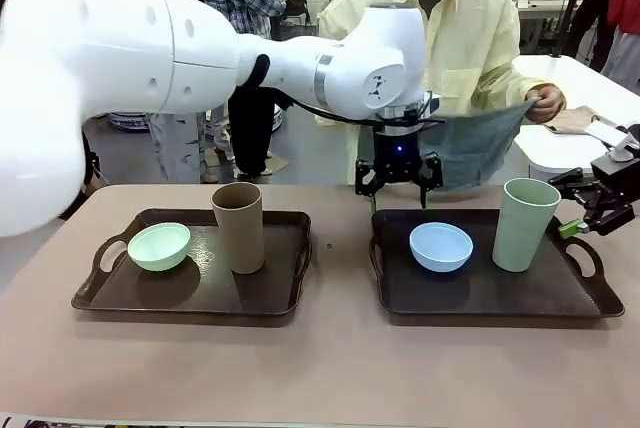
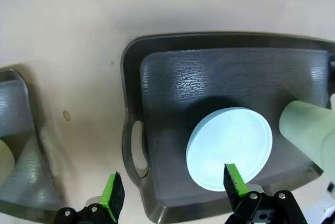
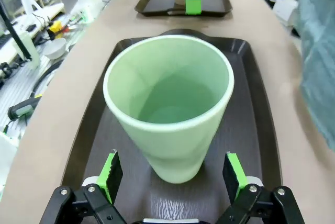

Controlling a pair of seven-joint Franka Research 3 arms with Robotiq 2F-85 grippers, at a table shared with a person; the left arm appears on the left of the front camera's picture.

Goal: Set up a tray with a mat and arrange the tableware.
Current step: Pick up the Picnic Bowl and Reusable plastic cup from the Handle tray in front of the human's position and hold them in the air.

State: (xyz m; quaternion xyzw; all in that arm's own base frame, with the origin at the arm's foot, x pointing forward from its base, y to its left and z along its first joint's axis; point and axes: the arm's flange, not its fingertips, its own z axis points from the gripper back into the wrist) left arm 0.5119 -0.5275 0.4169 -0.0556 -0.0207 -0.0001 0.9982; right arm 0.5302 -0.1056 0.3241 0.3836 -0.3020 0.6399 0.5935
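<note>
Two dark trays lie on the table. The left tray (image 1: 100, 293) holds a mint green bowl (image 1: 159, 246) and a brown tumbler (image 1: 238, 228). On the right tray (image 1: 600, 298) stand a light blue bowl (image 1: 441, 246) and a pale green tumbler (image 1: 526, 224). My left gripper (image 1: 398, 183) hangs open over that tray's far left corner, above the blue bowl (image 2: 229, 148) and clear of it. My right gripper (image 1: 588, 214) is open just right of the green tumbler (image 3: 170, 103), its fingers (image 3: 110, 174) wide of it. A person holds up a grey-blue mat (image 1: 480, 143) beyond the right tray.
Bare tan table (image 1: 330, 368) stretches in front of and between the trays. A white table with papers (image 1: 575, 113) stands at the far right. The person stands at the far edge, and other people stand behind on the left.
</note>
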